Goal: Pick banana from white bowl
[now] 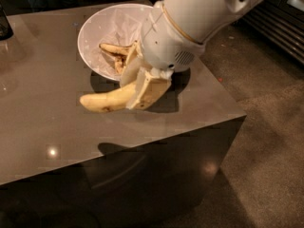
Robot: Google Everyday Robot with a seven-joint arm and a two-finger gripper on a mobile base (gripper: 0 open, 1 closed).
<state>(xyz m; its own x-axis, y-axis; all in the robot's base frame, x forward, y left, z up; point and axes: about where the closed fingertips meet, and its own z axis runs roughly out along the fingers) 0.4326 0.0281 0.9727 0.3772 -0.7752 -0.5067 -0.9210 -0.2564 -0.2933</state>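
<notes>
The pale yellow banana [105, 99] hangs in the air above the table, in front of the white bowl [97, 37]. My gripper [141, 90] is shut on the banana's right end and holds it level, with the free end pointing left. The white bowl sits at the back of the table, partly hidden by my arm [190, 18]. A more curved banana with dark streaks [115, 51] still lies inside the bowl.
The grey-brown table [52, 122] has its front edge and right corner close below the gripper. A dark object [4, 25] stands at the table's far left edge. Concrete floor [266, 141] lies to the right.
</notes>
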